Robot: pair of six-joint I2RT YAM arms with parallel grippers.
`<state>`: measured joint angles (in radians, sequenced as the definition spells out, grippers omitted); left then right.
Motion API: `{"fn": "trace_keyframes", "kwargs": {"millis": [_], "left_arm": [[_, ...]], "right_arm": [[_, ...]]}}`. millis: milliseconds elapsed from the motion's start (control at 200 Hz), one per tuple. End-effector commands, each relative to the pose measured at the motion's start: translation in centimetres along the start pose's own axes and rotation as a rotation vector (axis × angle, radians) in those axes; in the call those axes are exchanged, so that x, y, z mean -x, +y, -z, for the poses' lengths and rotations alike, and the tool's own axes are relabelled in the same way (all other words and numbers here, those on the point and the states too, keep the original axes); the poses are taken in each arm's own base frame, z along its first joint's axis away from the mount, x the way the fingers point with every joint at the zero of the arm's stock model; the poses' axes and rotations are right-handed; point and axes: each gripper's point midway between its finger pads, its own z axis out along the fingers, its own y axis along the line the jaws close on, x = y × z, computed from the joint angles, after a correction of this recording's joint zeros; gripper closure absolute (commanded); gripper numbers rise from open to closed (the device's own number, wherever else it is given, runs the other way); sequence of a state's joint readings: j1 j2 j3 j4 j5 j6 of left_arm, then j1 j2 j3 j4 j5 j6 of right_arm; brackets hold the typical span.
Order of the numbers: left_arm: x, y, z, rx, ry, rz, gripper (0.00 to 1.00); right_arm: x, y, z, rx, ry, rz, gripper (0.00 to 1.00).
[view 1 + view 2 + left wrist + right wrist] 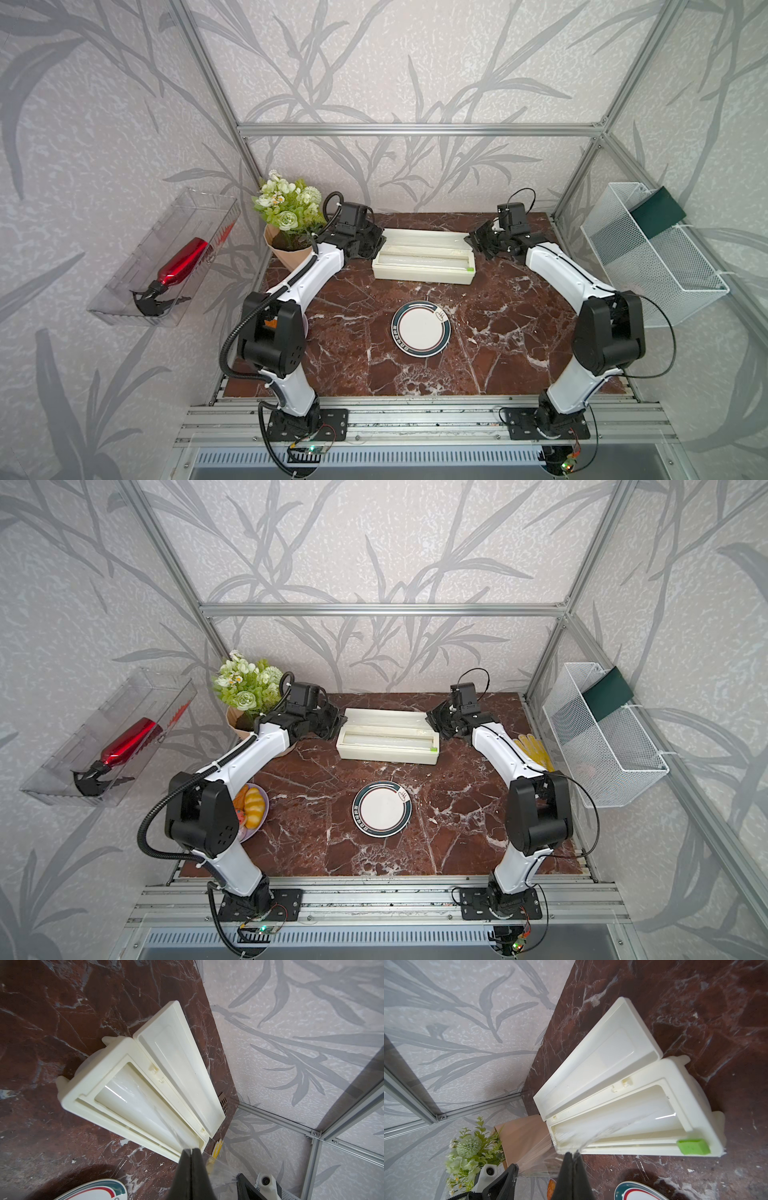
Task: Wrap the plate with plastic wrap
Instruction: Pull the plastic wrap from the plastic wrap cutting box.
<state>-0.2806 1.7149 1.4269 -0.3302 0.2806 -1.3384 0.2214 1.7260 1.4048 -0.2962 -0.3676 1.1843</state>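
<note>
Closest in, the plate (420, 328) sits flat and empty on the marble table (519, 340), about midway between the two arms and well apart from everything else. I figure that's on purpose: it's straight in front of the box (422, 277), so a sheet pulled forward would land right over it. There's also a purple plate (254, 808) of toy food tucked by the left arm's elbow, which isn't part of this. One step back, the box lies with its long side facing the plate and its lid (424, 237) flipped open toward the wall, so the roll (419, 262) is exposed. The grippers sit at either end of the box. The left gripper (190, 1150) has its jaws pressed flat together on one corner of the wrap (537, 1153), and the right gripper (572, 1154) is pinched down on the other corner. In the wrist views you can see the film running from the roll to each tip and stretched between the two. Holding both corners that far apart looks like the way to keep the sheet from bunching or sticking to itself. The green cutter (693, 1146) sits at the right end of its slot, so I'd say nothing's cut yet. The wrap is barely out of the box, nowhere near the plate. Furthest back, the flowers (286, 203) stand in the far left corner, off to the side of the pull path.
</note>
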Motion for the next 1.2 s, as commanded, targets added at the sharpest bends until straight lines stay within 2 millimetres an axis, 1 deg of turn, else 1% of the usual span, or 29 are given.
{"fn": "trace_keyframes", "kwargs": {"millis": [0, 140, 445, 690, 945, 1194], "left_arm": [[1.1, -1.4, 2.3, -0.054, -0.069, -0.01, 1.0], [0.9, -1.5, 3.1, -0.063, -0.072, -0.014, 1.0], [0.9, -2.8, 5.4, -0.097, -0.091, -0.036, 1.0], [0.9, -3.5, 6.9, -0.114, -0.105, -0.052, 1.0], [1.2, -5.0, 8.9, -0.138, -0.133, -0.079, 1.0], [1.3, -6.9, 10.9, -0.184, -0.149, -0.099, 1.0]], "right_arm": [[0.1, 1.9, 1.5, 0.052, 0.003, 0.039, 1.0], [-0.1, 2.1, 2.2, 0.057, -0.001, 0.046, 1.0], [-0.4, 4.8, 4.9, 0.111, -0.022, 0.063, 1.0], [-0.6, 6.5, 6.3, 0.138, -0.028, 0.082, 1.0], [-0.6, 8.3, 7.7, 0.165, -0.036, 0.104, 1.0], [-0.7, 9.9, 8.9, 0.192, -0.04, 0.119, 1.0]]}}
